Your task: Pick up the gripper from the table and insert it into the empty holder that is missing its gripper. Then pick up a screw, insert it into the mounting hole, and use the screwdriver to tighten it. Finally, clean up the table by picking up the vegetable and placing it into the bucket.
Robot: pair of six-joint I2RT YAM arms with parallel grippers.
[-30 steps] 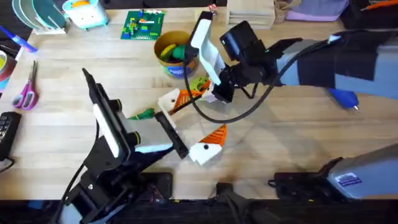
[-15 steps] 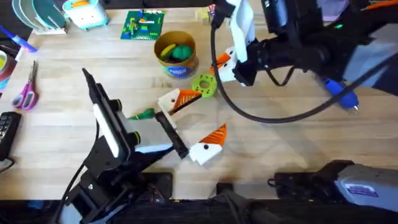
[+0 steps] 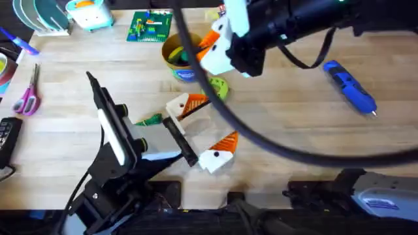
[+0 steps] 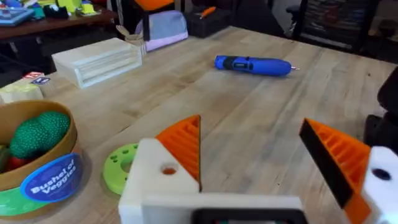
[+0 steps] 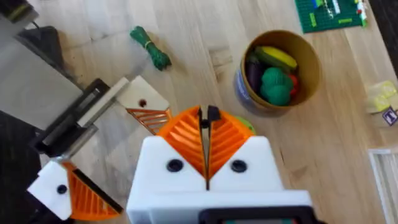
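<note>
My right gripper [image 3: 210, 40] hangs high over the tan bucket [image 3: 177, 57], its orange pads pressed together [image 5: 205, 121] with a small black screw between their tips. The bucket [image 5: 280, 68] holds several toy vegetables. My left gripper [image 3: 212, 121] hovers above the table, open, and both white fingers carry orange ribbed tips [image 4: 252, 134]. The slim green vegetable [image 3: 151, 119] lies on the table [image 3: 294, 143] just left of the left gripper, and it also appears in the right wrist view [image 5: 149, 48]. The blue screwdriver [image 3: 349, 85] lies at the right [image 4: 252, 64]. The once loose gripper is already set in its holder on my left gripper.
A flat green disc with holes [image 3: 219, 87] lies beside the bucket [image 4: 37, 162]. Pink scissors [image 3: 27, 98] and a black device [image 3: 6, 138] sit at the left edge. A green brick plate [image 3: 150, 26] and pale wooden blocks [image 4: 96, 59] stand at the back.
My right arm rose and swung left, from above the green disc to over the bucket, uncovering the screwdriver. The left arm and the vegetable have not moved.
</note>
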